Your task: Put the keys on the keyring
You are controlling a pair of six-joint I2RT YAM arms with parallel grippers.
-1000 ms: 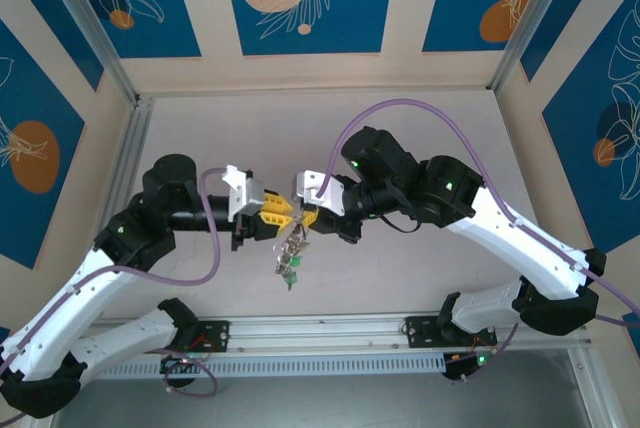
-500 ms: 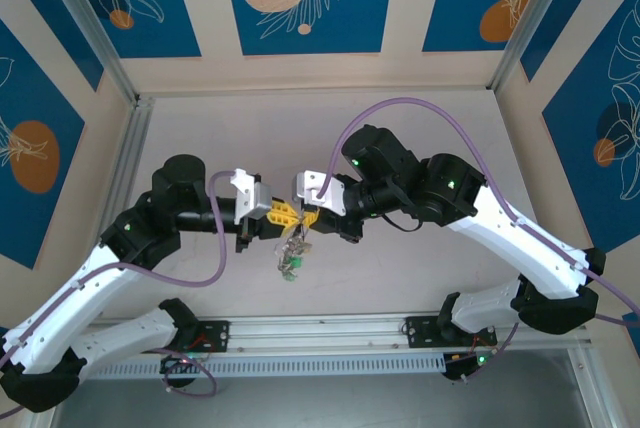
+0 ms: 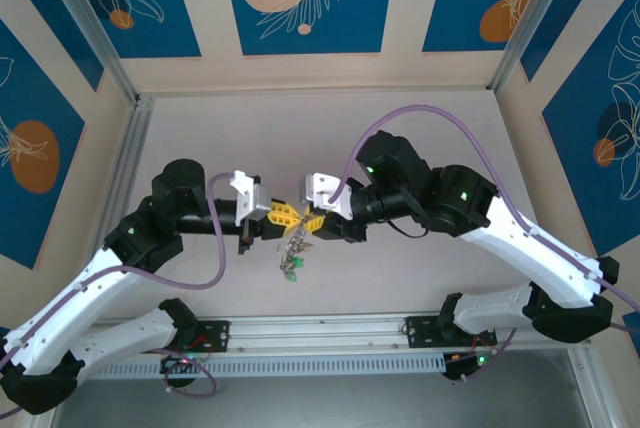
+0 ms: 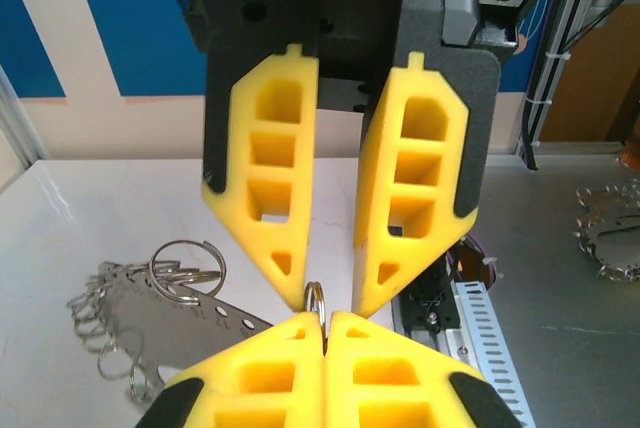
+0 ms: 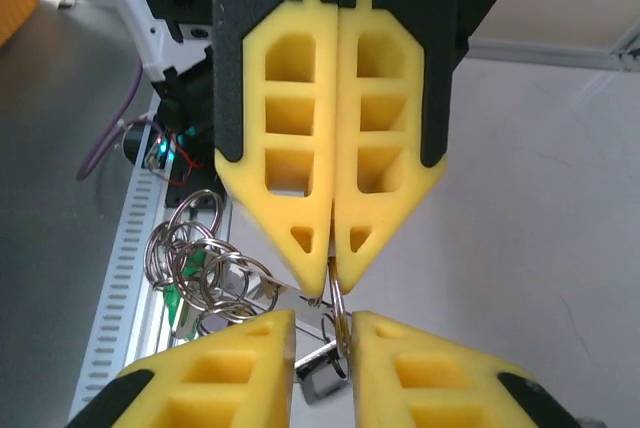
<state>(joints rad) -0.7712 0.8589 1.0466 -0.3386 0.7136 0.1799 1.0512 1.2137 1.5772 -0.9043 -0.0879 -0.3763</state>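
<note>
My left gripper (image 3: 285, 214) (image 4: 325, 316) is shut on the keyring (image 4: 315, 298), a thin grey metal ring seen edge-on (image 5: 338, 313). Facing it tip to tip, my right gripper (image 3: 312, 221) (image 5: 322, 320) stands open, and the ring lies against one of its yellow fingers (image 5: 400, 368). The keys, with their dark-framed tag (image 5: 325, 376), dangle under the ring between my right fingers. A bunch of rings and green-tagged keys (image 5: 200, 268) (image 3: 292, 254) hangs beside them above the table, with a flat metal piece (image 4: 150, 293).
Both arms meet over the middle of the pale table (image 3: 400, 118). An aluminium rail (image 3: 320, 333) and slotted cable duct (image 5: 115, 278) run along the near edge. A beaded metal loop (image 4: 610, 228) lies off to one side. Patterned walls close in the back and sides.
The left gripper moved right and shut on the ring. The right gripper then opened its jaws and its arm drew slightly back to the right. The bunch hangs a little higher.
</note>
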